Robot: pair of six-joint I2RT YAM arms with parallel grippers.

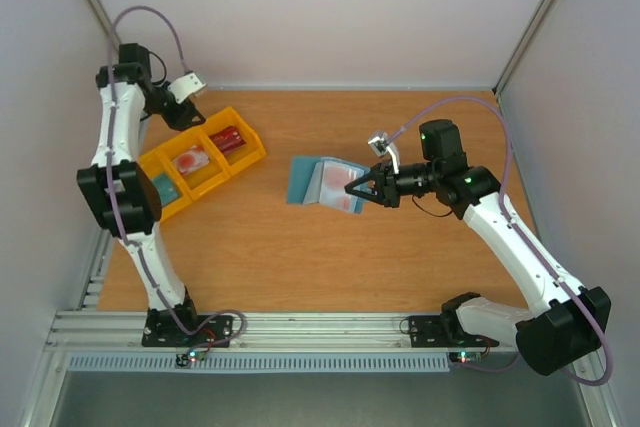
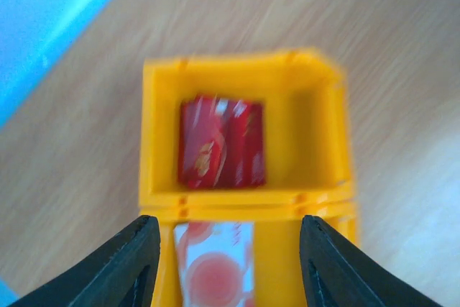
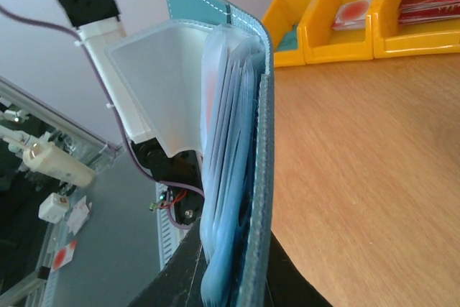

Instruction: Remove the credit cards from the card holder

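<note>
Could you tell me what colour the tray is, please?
Yellow; the tray shows best in the top view.

We are looking down on the whole table from high behind its near edge. At the left wrist we are facing straight down, close above the yellow tray. At the right wrist we are looking low across the table, past the card holder, toward that same tray.
</note>
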